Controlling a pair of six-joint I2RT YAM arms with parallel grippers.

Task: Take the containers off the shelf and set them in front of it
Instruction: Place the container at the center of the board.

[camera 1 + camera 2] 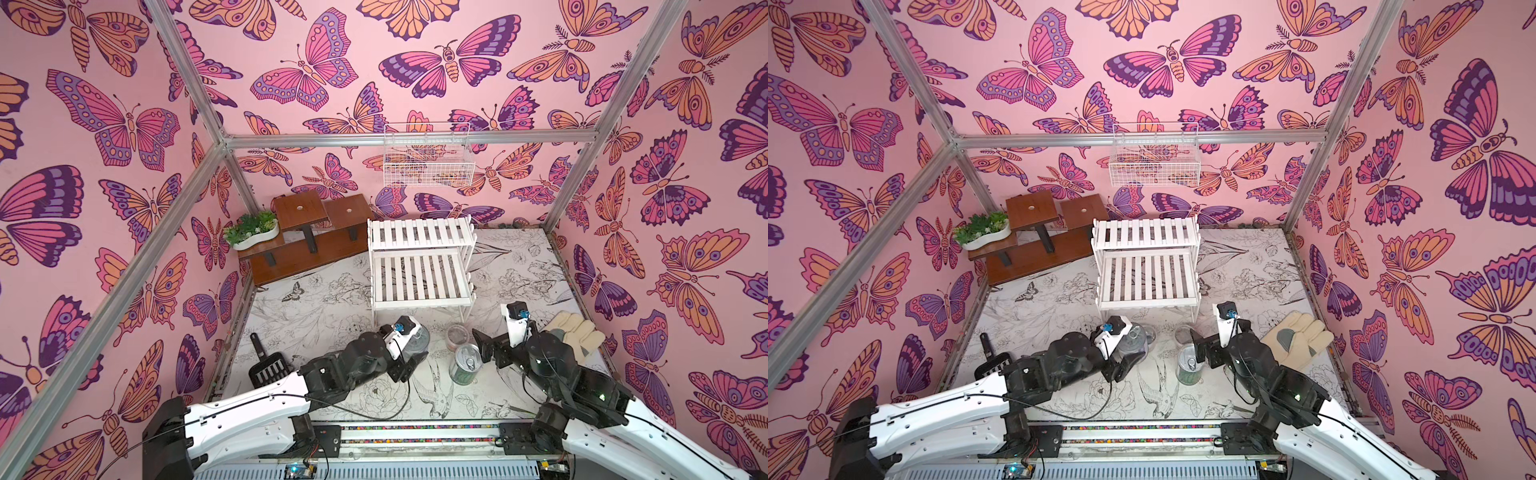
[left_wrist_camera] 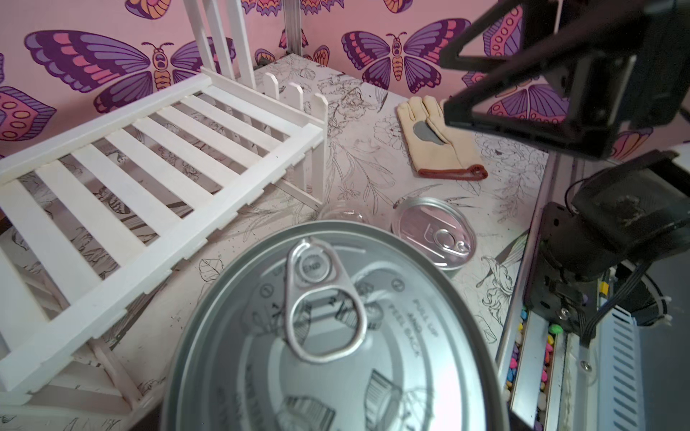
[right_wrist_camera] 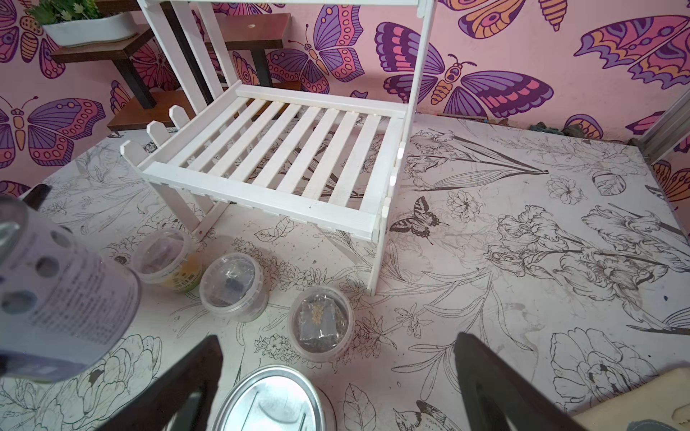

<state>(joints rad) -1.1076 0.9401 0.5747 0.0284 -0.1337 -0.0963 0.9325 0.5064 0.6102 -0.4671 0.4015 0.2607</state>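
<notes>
Shelf (image 1: 419, 272) bare on both tiers: white painted slats, thin legs. Left claw (image 1: 411, 349) looks clenched round white can (image 3: 63, 298), which is tilted just in front of the shelf and seems clear of table (image 1: 316, 324). Probably the last piece to be set down. Its smooth metal lid with ring pull fills the left wrist view; the claw's fingers don't show there. Right claw (image 1: 484, 345) released, wide and empty, poised over green can (image 1: 466, 365), which stands upright on the table. Three clear lidded plastic cups (image 3: 231, 285) sit in a loose row by the shelf's front legs, where the job wants them. Cream fabric glove (image 1: 575, 336) lies flat beside the right arm, unrelated.
</notes>
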